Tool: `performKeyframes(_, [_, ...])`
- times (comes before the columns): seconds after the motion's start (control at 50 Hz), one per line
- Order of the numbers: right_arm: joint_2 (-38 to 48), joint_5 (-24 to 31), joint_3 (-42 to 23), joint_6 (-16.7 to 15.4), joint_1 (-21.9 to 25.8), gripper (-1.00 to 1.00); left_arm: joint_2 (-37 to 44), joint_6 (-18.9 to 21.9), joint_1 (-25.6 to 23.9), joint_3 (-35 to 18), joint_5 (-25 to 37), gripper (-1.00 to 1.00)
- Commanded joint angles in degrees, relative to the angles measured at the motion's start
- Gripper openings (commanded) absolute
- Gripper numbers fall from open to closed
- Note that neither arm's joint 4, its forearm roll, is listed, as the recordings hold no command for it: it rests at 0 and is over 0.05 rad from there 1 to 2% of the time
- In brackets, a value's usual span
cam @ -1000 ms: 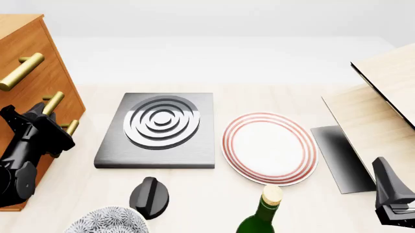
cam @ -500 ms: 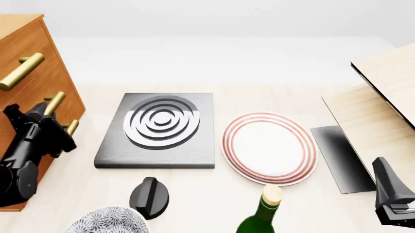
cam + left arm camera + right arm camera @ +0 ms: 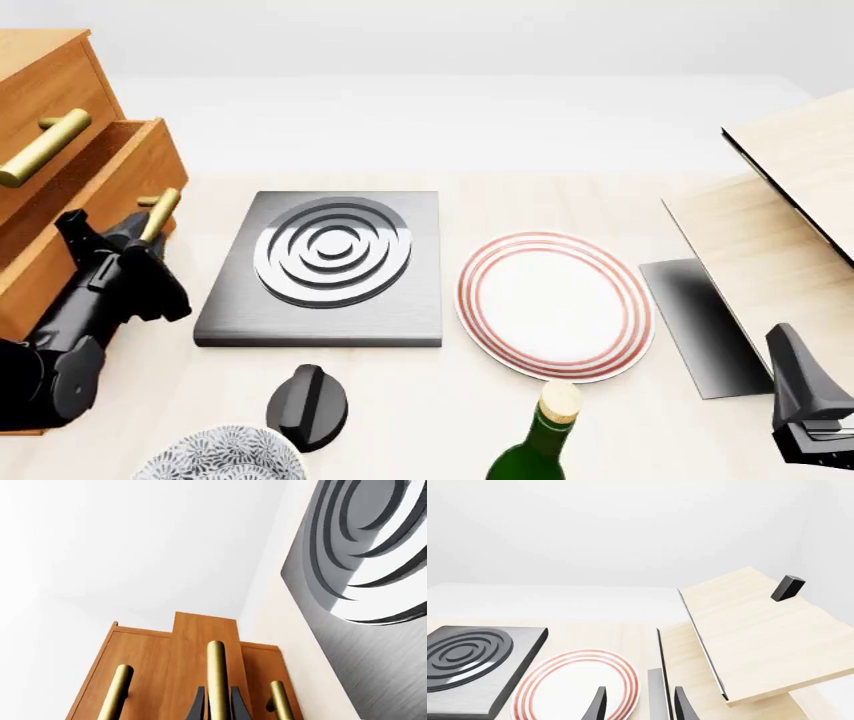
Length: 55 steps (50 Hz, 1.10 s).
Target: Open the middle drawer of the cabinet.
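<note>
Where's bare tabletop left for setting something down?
Free: the strip behind the hob and plate, and a narrow gap between them. Crowded: near edge, with knob, bowl, bottle; boards fill the right.

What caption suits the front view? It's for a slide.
Left gripper grips the handle of the middle drawer, pulled partly out of the cabinet.

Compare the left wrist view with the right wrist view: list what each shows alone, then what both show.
Left wrist only: the cabinet, its three brass handles, and the left end effector closed around the handle of the middle drawer, which sticks out past the drawers beside it.

Right wrist only: the red-ringed plate, the pale wooden boards with a small black block on top, and the right end effector, open and holding nothing.

Both: the grey ringed hob plate and the light tabletop.
</note>
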Motion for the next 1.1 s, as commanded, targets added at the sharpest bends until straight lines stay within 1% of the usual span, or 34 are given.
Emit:
performKeyframes(0.02, [-0.04, 0.13, 0.1, 0.3, 0.1, 1.0, -3.59, -0.04, -2.83, 3.16, -3.03, -1.0])
performKeyframes(0.46, [-0.04, 0.11, 0.1, 0.31, 0.1, 1.0, -3.36, -1.51, -6.78, 3.03, -3.03, -1.0])
performKeyframes(0.66, [-0.04, 0.12, 0.1, 0.3, 0.1, 1.0, -3.73, -1.75, -7.16, 3.66, -3.03, -1.0])
performKeyframes(0.74, [-0.04, 0.12, 0.1, 0.31, 0.1, 1.0, -4.78, -3.07, -6.66, 4.6, -3.03, -1.0])
performKeyframes(0.76, [-0.04, 0.13, 0.1, 0.31, 0.11, 1.0, -5.02, -3.24, -6.68, 4.92, -3.03, 1.0])
performKeyframes(0.8, [-0.04, 0.13, 0.1, 0.31, 0.1, 1.0, -5.18, -3.42, -6.78, 5.25, -3.03, 1.0])
performKeyframes(0.9, [-0.04, 0.11, 0.1, 0.33, 0.1, 1.0, -10.44, -4.42, -7.82, 10.2, -3.03, 1.0])
performKeyframes(0.94, [-0.04, 0.13, 0.1, 0.31, 0.1, 1.0, -13.92, -5.01, -8.13, 13.28, -3.03, 1.0])
performKeyframes(0.96, [-0.04, 0.13, 0.1, 0.31, 0.1, 1.0, -18.15, -5.6, -8.64, 16.88, -3.03, 1.0])
performKeyframes(0.98, [-0.04, 0.12, 0.1, 0.31, 0.09, 1.0, -19.77, -5.71, -8.89, 18.39, -3.03, 1.0])
performKeyframes(1.0, [-0.04, 0.12, 0.1, 0.31, 0.09, 1.0, -19.82, -5.71, -8.88, 18.43, -3.03, 1.0])
performKeyframes(1.02, [-0.04, 0.12, 0.1, 0.31, 0.09, 1.0, -22.98, -6.31, -9.7, 20.76, -3.03, 1.0])
performKeyframes(1.1, [-0.04, 0.13, 0.1, 0.31, 0.1, 1.0, -23.94, -7.94, -10.83, 20.78, -3.03, 1.0])
